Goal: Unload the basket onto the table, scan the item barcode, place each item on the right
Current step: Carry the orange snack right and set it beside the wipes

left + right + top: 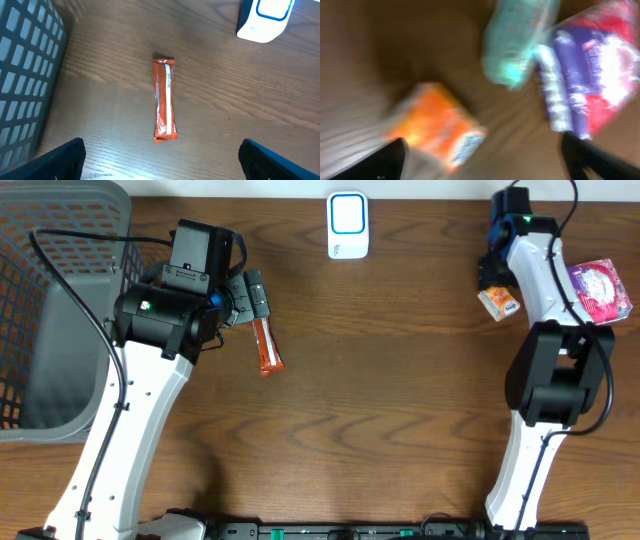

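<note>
left gripper stands wide open and holds nothing; its two dark fingertips show at the lower corners of the left wrist view, on either side of the orange bar; the orange bar lies flat on the wooden table, apart from both fingertips, between the grey basket and the white scanner; the scanner sits at the far edge of the table, well apart from the bar; right gripper is also spread wide with nothing between its fingers; the right wrist view is blurred; below it lie an orange packet, a teal item and a red and purple packet, all resting on the table.
</note>
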You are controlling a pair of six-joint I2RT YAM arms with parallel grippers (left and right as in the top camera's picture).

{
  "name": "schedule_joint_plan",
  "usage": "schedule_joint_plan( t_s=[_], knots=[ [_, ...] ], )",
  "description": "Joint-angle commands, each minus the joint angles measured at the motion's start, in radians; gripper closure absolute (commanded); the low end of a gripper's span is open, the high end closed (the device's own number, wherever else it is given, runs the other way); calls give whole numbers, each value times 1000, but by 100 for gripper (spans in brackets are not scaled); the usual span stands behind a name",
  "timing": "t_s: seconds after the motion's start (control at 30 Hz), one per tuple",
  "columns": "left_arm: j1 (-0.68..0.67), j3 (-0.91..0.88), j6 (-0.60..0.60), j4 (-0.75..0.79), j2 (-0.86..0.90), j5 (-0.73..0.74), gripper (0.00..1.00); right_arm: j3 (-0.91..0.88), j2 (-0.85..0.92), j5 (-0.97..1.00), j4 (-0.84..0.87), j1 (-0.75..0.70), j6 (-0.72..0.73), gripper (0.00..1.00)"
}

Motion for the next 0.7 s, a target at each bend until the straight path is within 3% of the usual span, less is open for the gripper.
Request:
schedule_joint_plan(
  t_s=[0.0,0.27,0.57,0.67],
  knots=[
    [4,14,6,-2,-2,-9,2,0,-146,-395,-3,82,24,1],
    [4,14,6,-2,-2,-9,2,0,-186,-845,24,211,24,1],
    [4,14,6,-3,-2,-9,2,0,-184,-869,20,381,31,1],
    [4,14,6,-3,-2,-9,2,0,-184,-793,32,445,38,1]
  ],
)
